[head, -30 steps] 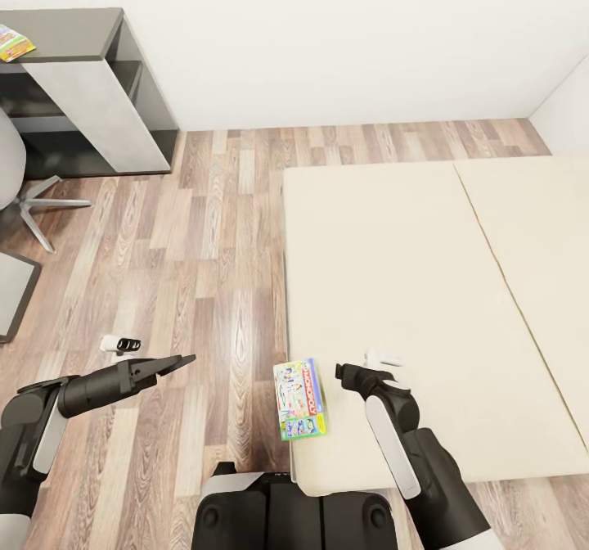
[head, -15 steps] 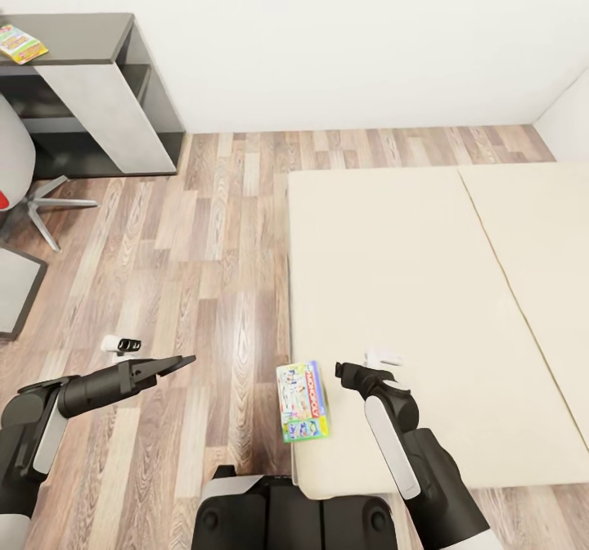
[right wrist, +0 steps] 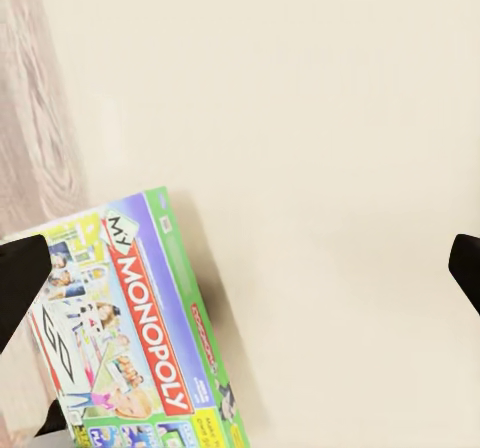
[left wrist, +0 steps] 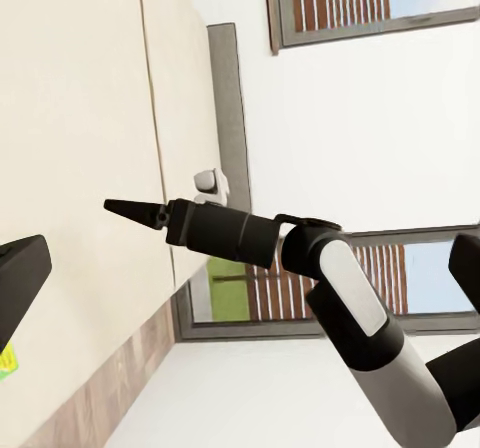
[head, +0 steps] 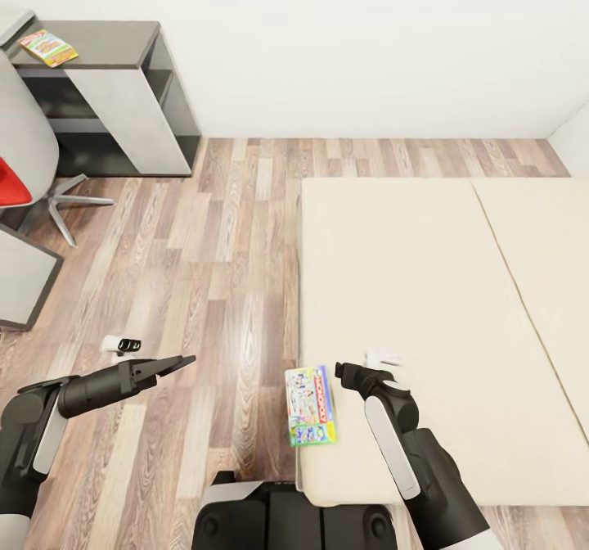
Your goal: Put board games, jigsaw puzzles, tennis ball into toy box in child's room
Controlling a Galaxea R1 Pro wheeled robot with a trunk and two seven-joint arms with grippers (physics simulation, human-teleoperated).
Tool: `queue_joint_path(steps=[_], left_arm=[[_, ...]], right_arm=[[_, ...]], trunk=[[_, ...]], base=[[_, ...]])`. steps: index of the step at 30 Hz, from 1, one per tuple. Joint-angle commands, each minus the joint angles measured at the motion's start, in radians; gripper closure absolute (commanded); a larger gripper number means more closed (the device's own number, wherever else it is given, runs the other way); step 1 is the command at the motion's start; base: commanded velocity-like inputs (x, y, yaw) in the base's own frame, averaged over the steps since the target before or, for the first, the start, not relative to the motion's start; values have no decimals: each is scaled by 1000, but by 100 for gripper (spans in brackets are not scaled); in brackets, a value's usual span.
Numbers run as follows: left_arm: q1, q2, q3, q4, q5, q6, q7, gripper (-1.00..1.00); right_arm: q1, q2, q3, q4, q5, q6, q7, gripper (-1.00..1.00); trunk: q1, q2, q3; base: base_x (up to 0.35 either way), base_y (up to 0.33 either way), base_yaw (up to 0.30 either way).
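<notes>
At the far left, one dark shelf unit (head: 123, 83) against the white wall carries one small colourful flat box (head: 48, 47) on its top, with one grey swivel chair (head: 29, 149) just beside it. Nearer, the left gripper (head: 182, 362) hovers over the wood-plank floor (head: 204, 272), empty; whether its fingers are apart or together I cannot tell. To its right, one "My Monopoly" board game (head: 310, 406) lies flat on the near left edge of the beige bed (head: 425, 288), and just right of it the right gripper (head: 339, 371) hangs over the mattress with fingers spread wide, holding nothing.
</notes>
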Motion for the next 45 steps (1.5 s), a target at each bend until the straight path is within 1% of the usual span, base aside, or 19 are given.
queue_joint_path(steps=[1, 13, 35, 45], left_arm=[[0, 0, 0, 0, -1, 11, -4, -100], [0, 0, 1, 0, -1, 11, -4, -100], [0, 0, 0, 0, -1, 11, -4, -100], [0, 0, 1, 0, -1, 11, -4, -100]], right_arm=[[-1, 0, 1, -1, -11, 2, -10, -100], [-1, 0, 1, -2, -12, -9, -10, -100], [-1, 1, 1, -3, -11, -15, -11, -100], [-1, 2, 3, -3, -13, -42, -14, -100]], trunk=[[1, -1, 0], [1, -1, 15], [1, -1, 23], [1, -1, 32]], base=[[0, 0, 126], [0, 0, 105], [0, 0, 4], [0, 0, 0]])
